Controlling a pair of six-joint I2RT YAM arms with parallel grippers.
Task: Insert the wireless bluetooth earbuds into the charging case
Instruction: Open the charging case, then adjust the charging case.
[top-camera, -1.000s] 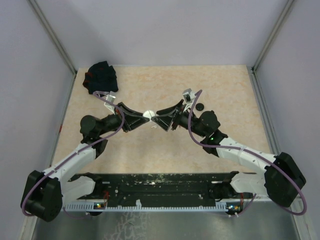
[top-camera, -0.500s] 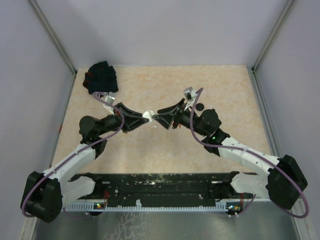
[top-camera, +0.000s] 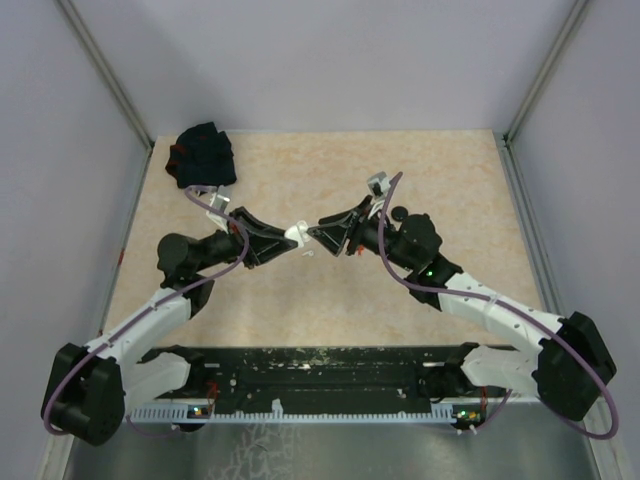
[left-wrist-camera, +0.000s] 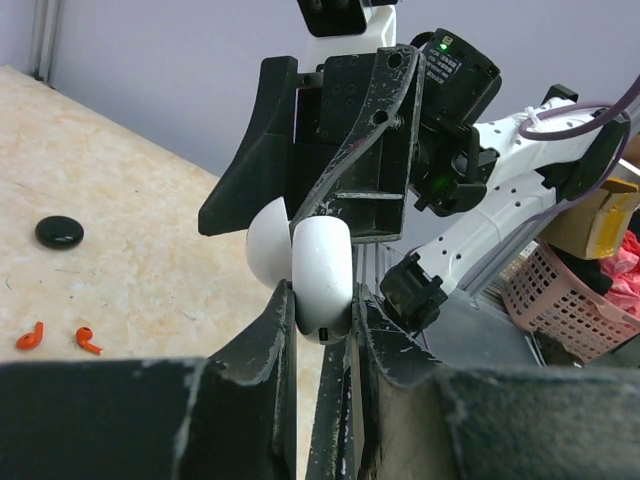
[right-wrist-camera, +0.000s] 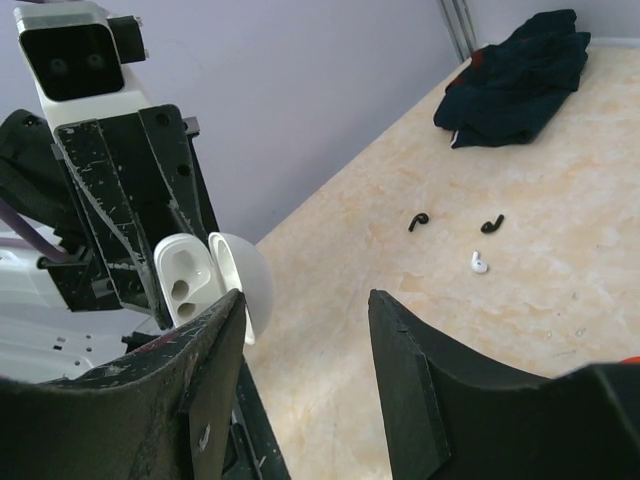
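Two empty sockets in white charging case, lid open, clamped by left fingers; right fingers spread, empty.

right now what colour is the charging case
White charging case, best in left wrist view.

- Soft, even overhead light fills the top view; the table is bright, shadows on it faint and short
- Both wrist views are sharp in the distance, soft and dark along their bottom edges
- The white charging case carries only a gentle sheen
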